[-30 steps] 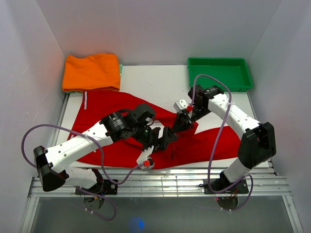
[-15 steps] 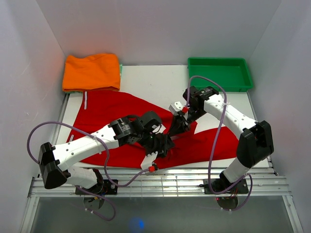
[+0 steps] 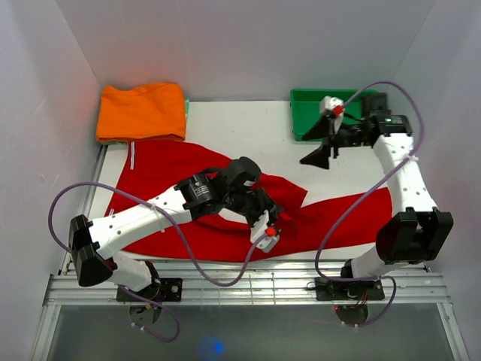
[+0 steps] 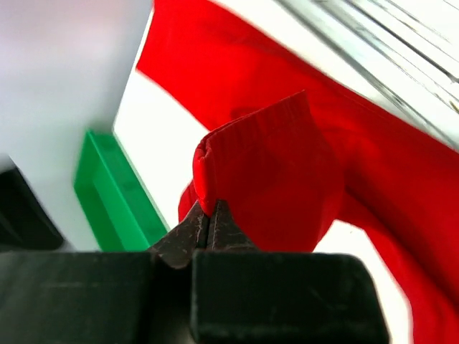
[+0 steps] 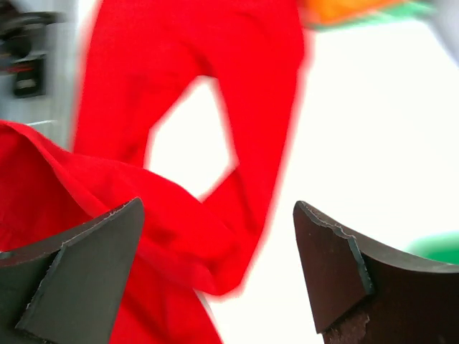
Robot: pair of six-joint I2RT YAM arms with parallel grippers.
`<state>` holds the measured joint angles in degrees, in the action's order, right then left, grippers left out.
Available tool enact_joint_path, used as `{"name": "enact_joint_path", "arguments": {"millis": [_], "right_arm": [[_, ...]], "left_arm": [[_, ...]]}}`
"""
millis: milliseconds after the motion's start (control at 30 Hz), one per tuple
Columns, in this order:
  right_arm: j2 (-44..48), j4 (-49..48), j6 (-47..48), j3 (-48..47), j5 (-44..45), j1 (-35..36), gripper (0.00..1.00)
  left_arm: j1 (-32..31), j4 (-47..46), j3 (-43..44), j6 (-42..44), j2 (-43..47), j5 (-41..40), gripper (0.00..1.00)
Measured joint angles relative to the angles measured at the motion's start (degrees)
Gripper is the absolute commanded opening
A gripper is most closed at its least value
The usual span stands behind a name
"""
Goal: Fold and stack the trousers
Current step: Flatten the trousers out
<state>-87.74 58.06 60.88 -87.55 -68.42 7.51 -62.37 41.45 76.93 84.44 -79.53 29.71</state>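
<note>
2 grippers differ: left gripper (image 4: 210, 215) pinches a fold of the trousers (image 3: 169, 169), spread across the desk (image 3: 248, 128); right gripper (image 3: 319, 143) hangs wide, empty. Better to carry the fold low and straight, so edges meet.

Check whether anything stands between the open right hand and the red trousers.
Nothing visible does. The right hand hangs open over the table near the green tray; its wrist view looks straight onto the trousers.
</note>
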Motion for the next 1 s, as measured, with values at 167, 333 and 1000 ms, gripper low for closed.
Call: {"name": "enact_joint_path", "arguments": {"millis": [167, 333, 1000], "right_arm": [[4.48, 5.01, -4.92, -5.62, 4.24, -13.11, 0.90], [14.99, 11.52, -4.33, 4.33, 6.08, -15.08, 0.90], [11.47, 0.83, -6.08, 18.10, 5.38, -6.88, 0.90]], "left_arm": [[0.52, -8.28, 4.44, -20.79, -5.57, -5.51, 0.00], [4.04, -12.79, 9.86, -38.32, -13.29, -9.79, 0.00], [14.16, -24.83, 9.22, -57.99, -15.78, -0.66, 0.00]]}}
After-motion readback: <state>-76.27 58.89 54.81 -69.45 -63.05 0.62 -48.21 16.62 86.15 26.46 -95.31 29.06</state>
